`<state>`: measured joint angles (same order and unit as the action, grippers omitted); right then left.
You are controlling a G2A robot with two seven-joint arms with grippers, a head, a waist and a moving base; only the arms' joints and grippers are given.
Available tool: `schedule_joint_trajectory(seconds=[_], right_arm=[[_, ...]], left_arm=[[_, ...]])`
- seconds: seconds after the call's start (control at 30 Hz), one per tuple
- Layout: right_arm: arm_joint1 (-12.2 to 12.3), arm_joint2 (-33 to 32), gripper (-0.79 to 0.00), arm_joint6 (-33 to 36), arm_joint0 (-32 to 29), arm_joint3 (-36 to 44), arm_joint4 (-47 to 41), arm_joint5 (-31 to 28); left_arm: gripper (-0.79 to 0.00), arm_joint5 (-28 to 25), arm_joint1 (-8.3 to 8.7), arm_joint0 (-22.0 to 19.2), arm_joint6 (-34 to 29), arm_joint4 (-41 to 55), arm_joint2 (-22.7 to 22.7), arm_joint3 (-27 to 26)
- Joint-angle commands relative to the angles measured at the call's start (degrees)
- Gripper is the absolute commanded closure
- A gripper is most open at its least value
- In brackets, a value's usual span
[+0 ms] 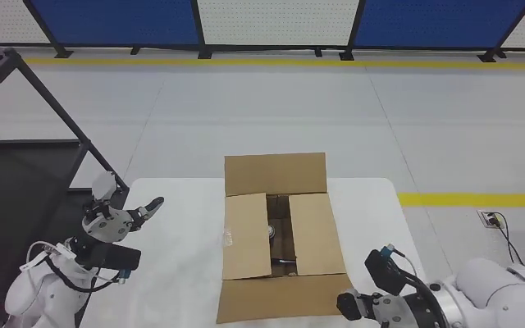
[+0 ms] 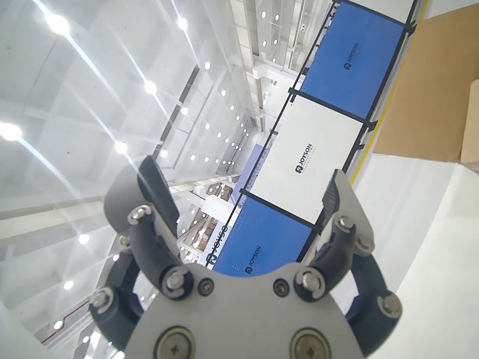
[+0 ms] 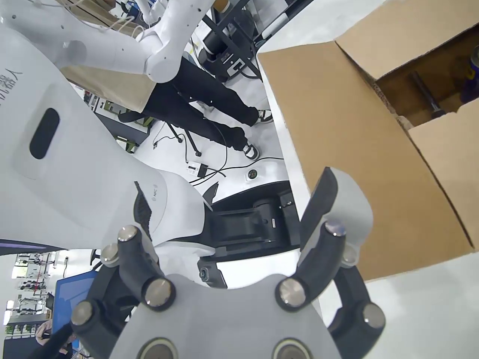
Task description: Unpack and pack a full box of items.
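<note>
Left tool [image 2: 243, 177] and right tool [image 3: 232, 179] both wide, empty, flanking the box [image 1: 275, 172] on the bench [image 1: 172, 246]; unpacking apparently not yet begun, inner flaps [image 1: 316, 234] to part next.

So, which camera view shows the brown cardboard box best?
The top view: it shows the whole brown cardboard box, with all four flaps and the gap between two of them. The right wrist view shows the box in part, the near flap, parts of both inner flaps and some of the opening. The left wrist view shows a corner of the box.
</note>
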<state>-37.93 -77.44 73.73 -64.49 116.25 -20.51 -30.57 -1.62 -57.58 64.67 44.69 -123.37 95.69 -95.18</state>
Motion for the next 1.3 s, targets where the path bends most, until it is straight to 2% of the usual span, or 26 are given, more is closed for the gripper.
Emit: schedule_joint_trajectory(seconds=[0.0, 0.2, 0.37, 0.57, 0.83, 1.17, 1.27], right_arm=[[0.85, 0.1, -0.785, -0.87, -2.63, 1.44, 1.98, -0.87], [3.96, 1.68, -0.785, -2.51, -6.81, 5.87, 7.83, -2.51], [5.53, 2.26, -0.785, -2.68, -8.03, 1.32, 10.98, -2.66], [5.21, 3.18, -0.785, -5.47, -6.72, -1.99, 10.59, -3.4], [4.35, 4.25, -0.785, -9.49, -3.45, -3.63, 10.63, 0.34], [2.9, 6.12, -0.785, -12.3, 4.01, -6.01, 8.33, 2.64], [2.2, 7.68, -0.785, -13.24, 7.71, -6.24, 9.02, 5.86]], left_arm=[[-0.785, -0.16, -0.02, -1.97, -0.17, -0.38, -1.2, 1.43], [-0.785, 0.12, -0.24, -6.47, -1.7, -0.85, -4.43, 5.41], [-0.785, 1.32, -0.44, -8.09, -2.85, -0.13, -5.84, 6.96], [-0.785, 1.98, -0.37, -8.73, -3.44, 0.62, -5.44, 7.41], [-0.785, 2.16, -0.08, -8.44, -3.76, 0.5, -4.46, 7.7], [-0.785, 3.09, 0.17, -6.6, -4.27, 0.98, -3.27, 7.14], [-0.785, 3.32, 0.23, -6.0, -4.51, 1.53, -2.8, 6.97]])
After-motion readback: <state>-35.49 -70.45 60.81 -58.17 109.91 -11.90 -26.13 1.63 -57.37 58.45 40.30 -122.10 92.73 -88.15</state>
